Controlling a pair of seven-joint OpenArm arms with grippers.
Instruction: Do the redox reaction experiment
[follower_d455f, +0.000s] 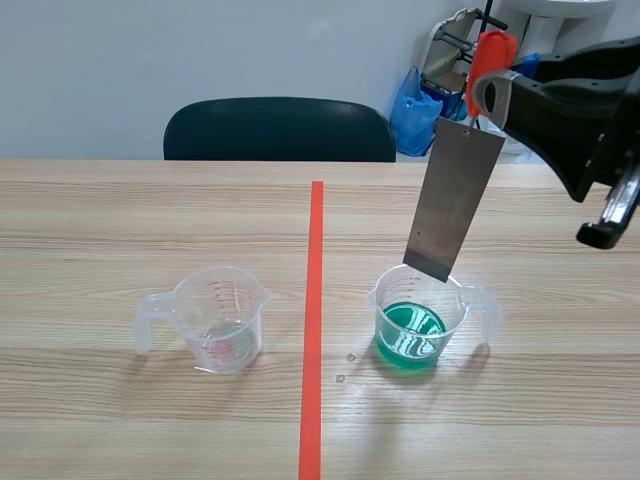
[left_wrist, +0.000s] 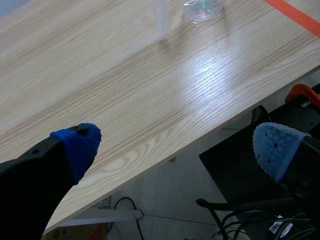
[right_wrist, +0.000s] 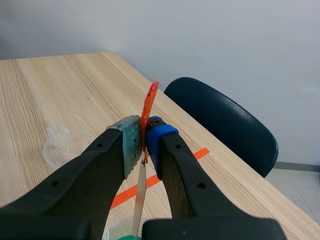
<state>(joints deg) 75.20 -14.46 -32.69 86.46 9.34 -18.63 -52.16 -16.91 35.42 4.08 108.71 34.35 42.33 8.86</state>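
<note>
The left wrist view cuts off the clear beaker (left_wrist: 202, 9).

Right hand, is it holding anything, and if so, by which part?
Yes: the right hand grips the metal sheet by the orange clip at its top end. The left hand holds nothing.

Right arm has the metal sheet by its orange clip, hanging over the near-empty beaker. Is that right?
Not quite. The right gripper, fingers shut on the orange clip, holds the metal sheet over the beaker of green liquid, right of the tape line. The near-empty beaker stands left of the line. The scene view shows it.
</note>
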